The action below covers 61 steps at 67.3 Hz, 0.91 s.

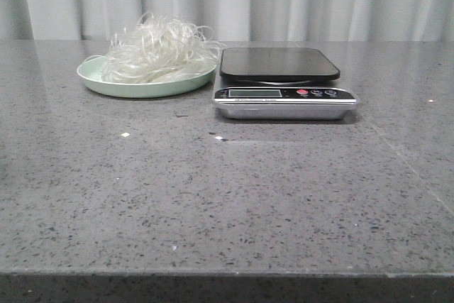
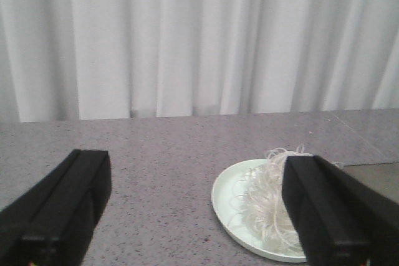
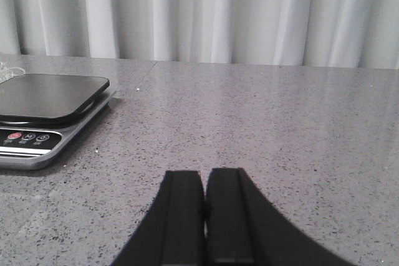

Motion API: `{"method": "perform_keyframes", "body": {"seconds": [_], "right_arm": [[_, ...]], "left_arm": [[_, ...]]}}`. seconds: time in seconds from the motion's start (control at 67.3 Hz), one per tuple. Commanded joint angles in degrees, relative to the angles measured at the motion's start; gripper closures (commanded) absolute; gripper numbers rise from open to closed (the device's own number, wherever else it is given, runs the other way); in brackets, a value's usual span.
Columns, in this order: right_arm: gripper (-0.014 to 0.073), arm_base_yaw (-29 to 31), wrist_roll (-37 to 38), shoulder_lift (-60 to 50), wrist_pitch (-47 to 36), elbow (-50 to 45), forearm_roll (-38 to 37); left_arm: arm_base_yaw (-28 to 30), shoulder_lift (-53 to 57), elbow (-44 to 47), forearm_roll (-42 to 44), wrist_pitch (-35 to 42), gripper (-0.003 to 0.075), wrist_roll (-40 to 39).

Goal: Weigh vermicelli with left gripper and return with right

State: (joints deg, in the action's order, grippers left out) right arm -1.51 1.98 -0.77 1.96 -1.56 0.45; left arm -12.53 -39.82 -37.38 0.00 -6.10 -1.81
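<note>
Not begun: vermicelli [image 1: 157, 51] on plate [image 1: 96, 76], ahead of wide-open left gripper [image 2: 193, 216] jaws; scale [image 1: 284, 83] bare; right gripper [image 3: 206, 216] jaws closed, empty.

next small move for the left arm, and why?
Probably advance the left gripper forward and down over the vermicelli. Its jaws stand wide open and empty, the noodles lie untouched on the green plate, and the scale platform is bare. Right gripper is shut, idle.

A pale green plate [image 1: 96, 76] sits just beside a scale [image 1: 284, 94] on the grey table [image 1: 227, 196].
</note>
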Motion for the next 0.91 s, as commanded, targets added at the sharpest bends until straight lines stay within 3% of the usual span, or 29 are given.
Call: {"method": "perform_keyframes", "body": {"seconds": [0.0,0.267,0.505,0.891], "right_arm": [[0.0427,-0.06,0.05,-0.76,-4.67,0.43,-0.85],[0.0427,-0.06,0.05,-0.76,-4.67,0.43,-0.85],[0.0427,-0.06,0.05,-0.76,-4.67,0.43,-0.85],[0.0427,-0.06,0.05,-0.76,-4.67,0.43,-0.85]], "left_arm": [[-3.92,-6.32,-7.67,-0.52,1.2,0.0082,-0.08],[-13.19,-25.53,-24.36,-0.52,-5.51,0.0082,-0.08],[-13.17,-39.18,-36.67,-0.52,-15.55,0.0082,-0.08],[-13.5,-53.48,-48.14,-1.01,-27.01,0.0082,-0.08]]}}
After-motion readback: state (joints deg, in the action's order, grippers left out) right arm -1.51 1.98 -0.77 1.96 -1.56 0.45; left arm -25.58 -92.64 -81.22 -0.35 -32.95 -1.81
